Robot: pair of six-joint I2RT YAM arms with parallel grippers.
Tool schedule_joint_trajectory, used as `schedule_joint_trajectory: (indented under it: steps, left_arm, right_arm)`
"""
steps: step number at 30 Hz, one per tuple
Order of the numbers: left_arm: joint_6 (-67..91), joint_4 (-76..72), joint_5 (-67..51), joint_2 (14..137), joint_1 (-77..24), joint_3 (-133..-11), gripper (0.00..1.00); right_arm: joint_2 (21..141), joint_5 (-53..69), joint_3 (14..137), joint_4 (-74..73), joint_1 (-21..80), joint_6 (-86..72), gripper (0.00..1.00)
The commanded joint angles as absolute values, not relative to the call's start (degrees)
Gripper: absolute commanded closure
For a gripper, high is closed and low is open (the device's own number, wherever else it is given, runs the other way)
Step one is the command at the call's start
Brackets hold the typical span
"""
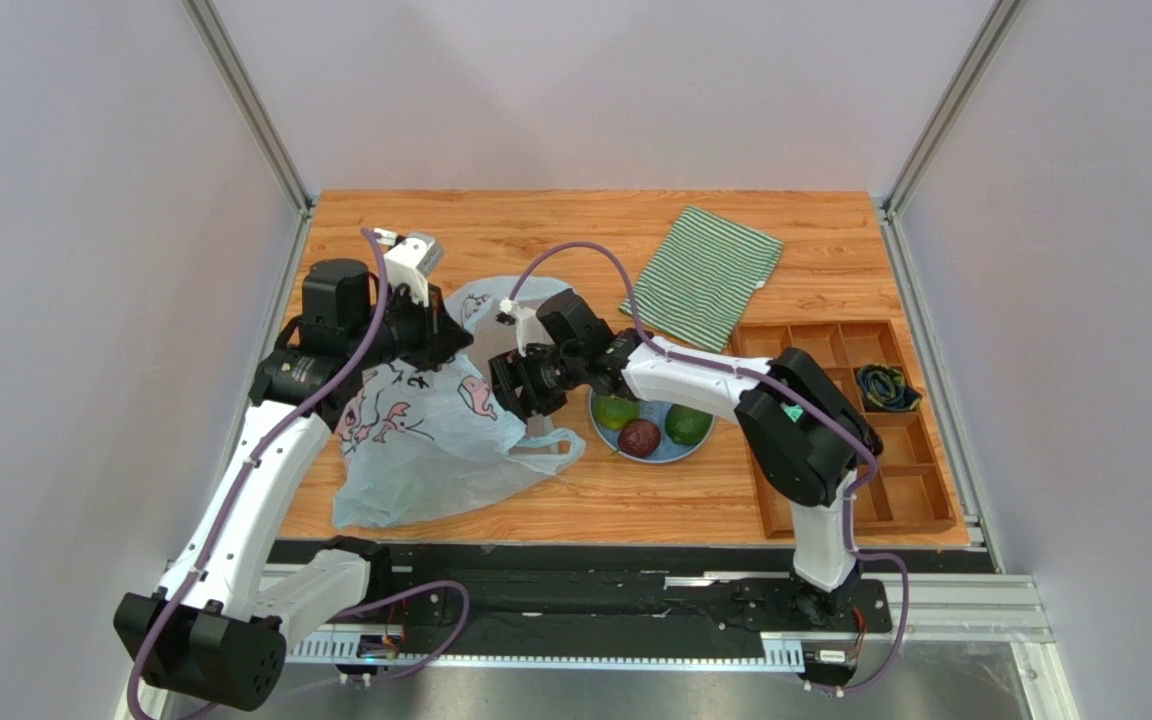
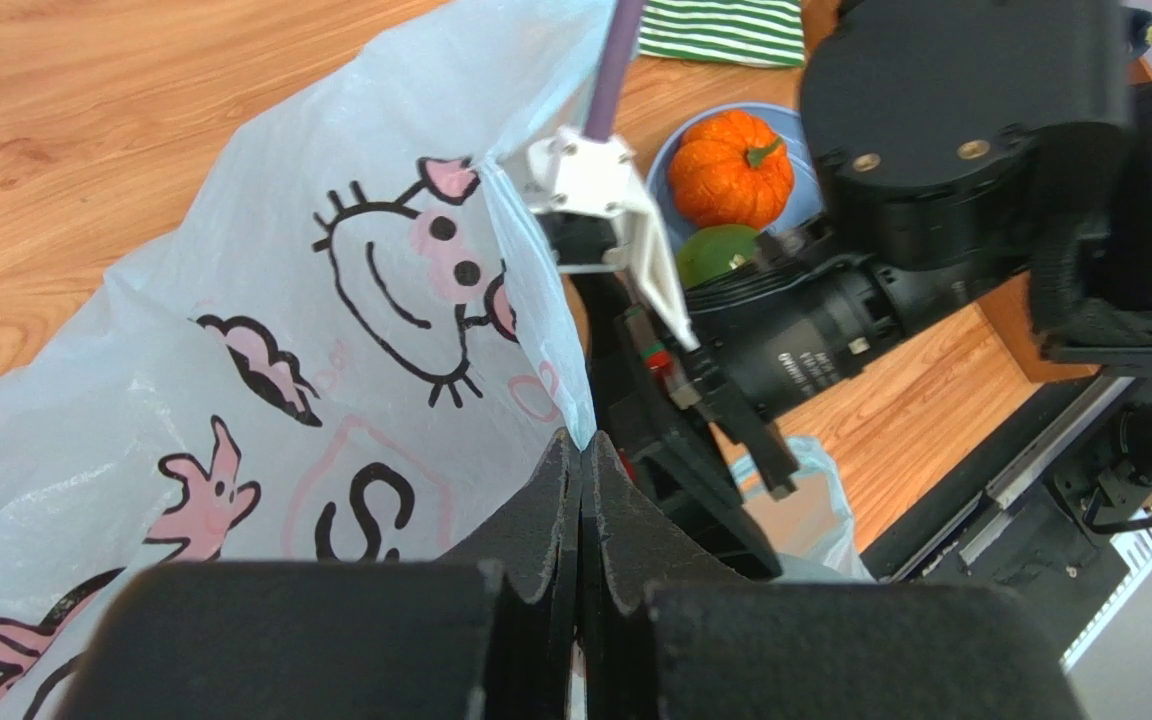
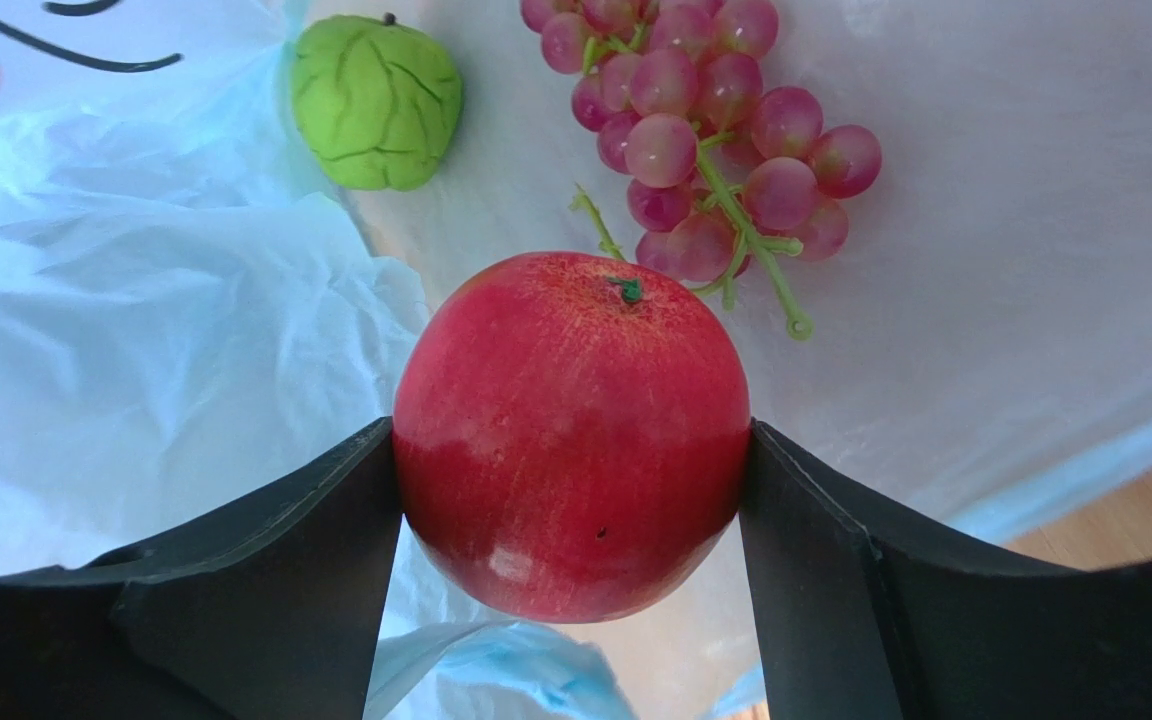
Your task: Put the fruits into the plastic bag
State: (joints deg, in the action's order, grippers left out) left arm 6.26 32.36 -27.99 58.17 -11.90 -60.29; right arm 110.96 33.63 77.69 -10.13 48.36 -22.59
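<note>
Plastic bag (image 1: 417, 435) sprawls on the counter (image 1: 537, 240) at about 9 o'clock from its middle, with its mouth facing 3 o'clock. The left tool (image 2: 579, 458) is clenched on the bag's rim, the film pinched between its pads, apparently lifting that edge so the mouth gapes. The right tool (image 3: 570, 450) reaches through the opening, grasping the red apple (image 3: 570, 435) by its sides above the inner film, so release looks near. Inside lie the grapes (image 3: 702, 135) at 1 o'clock of the apple and the bright green ball (image 3: 376, 98) at 11 o'clock.

A wooden tray (image 1: 838, 435) sits at the counter's 3 o'clock edge and a green striped cloth (image 1: 705, 278) at 1 o'clock. The blue plate (image 1: 642, 458), just beside the bag's mouth, holds an orange fruit (image 2: 729, 165) and a dark purple fruit (image 1: 639, 437) between two green fruits (image 1: 687, 425). The right arm crosses the plate's far rim, close to the left tool, so any pull-back looks cramped.
</note>
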Motion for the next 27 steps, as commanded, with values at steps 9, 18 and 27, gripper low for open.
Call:
schedule_joint_trajectory:
  steps: [9, 18, 27]
  left_arm:
    - [5.89, 31.2, -29.09, 58.01, -11.6, -61.7, 1.0]
    - [5.89, 31.29, -29.18, 58.18, -11.6, -61.7, 1.0]
    - [5.89, 31.29, -29.18, 58.1, -11.6, -61.7, 1.0]
  right_arm:
    - [114.69, 37.35, 83.58, -5.19, 50.89, -26.37, 0.41]
    - [117.6, 38.49, 87.8, -9.32, 53.17, -23.82, 0.05]
    - [115.84, 38.5, 87.1, -9.32, 53.17, -23.38, 0.0]
